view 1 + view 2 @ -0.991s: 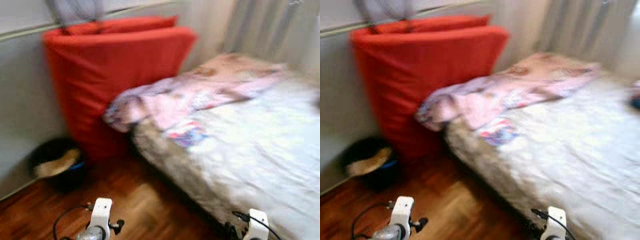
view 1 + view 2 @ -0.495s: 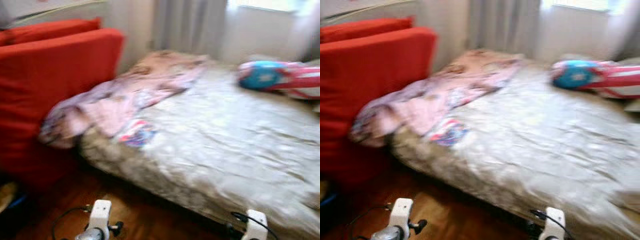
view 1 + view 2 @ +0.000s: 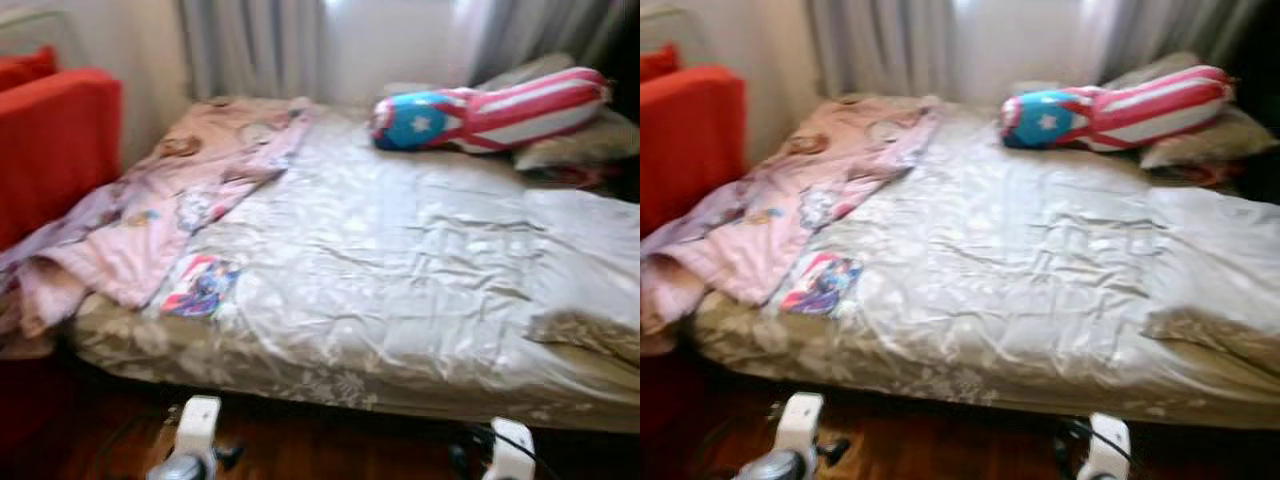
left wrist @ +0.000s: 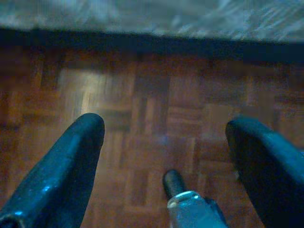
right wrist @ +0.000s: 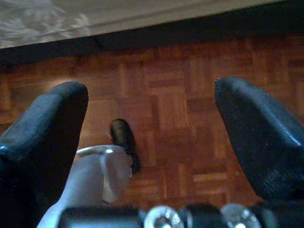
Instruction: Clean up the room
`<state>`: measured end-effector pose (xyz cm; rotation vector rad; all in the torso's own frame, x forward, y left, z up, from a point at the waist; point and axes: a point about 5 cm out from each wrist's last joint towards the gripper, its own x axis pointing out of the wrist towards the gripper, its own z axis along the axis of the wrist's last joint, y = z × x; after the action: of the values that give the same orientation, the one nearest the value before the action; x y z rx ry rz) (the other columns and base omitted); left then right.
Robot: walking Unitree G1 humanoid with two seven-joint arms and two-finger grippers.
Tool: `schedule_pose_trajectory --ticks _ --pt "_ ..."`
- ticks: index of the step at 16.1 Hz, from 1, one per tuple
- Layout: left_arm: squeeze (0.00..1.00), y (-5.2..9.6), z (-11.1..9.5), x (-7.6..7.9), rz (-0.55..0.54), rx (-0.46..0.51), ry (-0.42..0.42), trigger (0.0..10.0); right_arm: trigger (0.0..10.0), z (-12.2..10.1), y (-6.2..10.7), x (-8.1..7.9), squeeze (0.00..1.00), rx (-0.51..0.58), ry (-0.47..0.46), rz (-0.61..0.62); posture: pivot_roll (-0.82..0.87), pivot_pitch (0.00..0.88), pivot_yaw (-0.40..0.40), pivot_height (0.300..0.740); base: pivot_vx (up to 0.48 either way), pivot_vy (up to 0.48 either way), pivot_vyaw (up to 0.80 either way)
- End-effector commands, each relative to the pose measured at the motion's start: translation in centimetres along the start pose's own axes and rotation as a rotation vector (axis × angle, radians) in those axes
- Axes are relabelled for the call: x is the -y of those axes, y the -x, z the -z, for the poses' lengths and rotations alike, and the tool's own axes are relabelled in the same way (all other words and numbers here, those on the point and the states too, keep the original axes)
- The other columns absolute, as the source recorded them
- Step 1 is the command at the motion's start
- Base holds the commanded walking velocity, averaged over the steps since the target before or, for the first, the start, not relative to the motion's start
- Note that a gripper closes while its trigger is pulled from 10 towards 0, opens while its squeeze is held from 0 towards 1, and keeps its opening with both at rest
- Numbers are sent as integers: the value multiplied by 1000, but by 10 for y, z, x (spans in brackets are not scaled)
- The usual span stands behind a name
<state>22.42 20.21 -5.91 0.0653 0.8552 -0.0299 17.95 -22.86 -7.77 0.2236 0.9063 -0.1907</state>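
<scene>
A bed with a crumpled silver-grey cover [image 3: 400,270] spans the view. A pink patterned blanket [image 3: 170,200] lies bunched over its left side and hangs off the corner. A small colourful packet [image 3: 200,285] rests on the cover beside the blanket. A long red, white and blue star cushion [image 3: 490,110] lies near the pillows [image 3: 580,145] at the head. My left gripper [image 4: 166,137] hangs open over the parquet floor [image 4: 156,104] by the bed's edge. My right gripper [image 5: 152,128] is open too, empty, above the floor.
A red mattress or sofa [image 3: 50,140] stands against the wall at the left. Grey curtains [image 3: 250,45] hang behind the bed. The bed's lower edge [image 3: 330,385] runs just ahead of both wrists [image 3: 195,430], with a dark gap beneath it.
The camera has swung to the right: the red mattress and black basket slid out to the left, and the whole bed with the star cushion came into view. Both arms hang as before.
</scene>
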Motion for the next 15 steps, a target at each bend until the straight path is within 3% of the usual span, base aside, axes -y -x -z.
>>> schedule_pose_trajectory --ticks 1,11,15 --pt "0 3 11 -6 -16 -35 4 10000 10000 -1 -1 -4 0 2 3 -8 16 0 -27 740 0 0 -800" --pt "0 3 13 -6 -24 -48 31 10000 10000 -3 -1 -4 0 26 -25 -7 17 0 -27 740 0 0 0" --pt "0 3 13 -6 -24 -55 19 10000 10000 -3 -1 -4 0 27 -27 -7 18 0 -27 740 0 480 0"
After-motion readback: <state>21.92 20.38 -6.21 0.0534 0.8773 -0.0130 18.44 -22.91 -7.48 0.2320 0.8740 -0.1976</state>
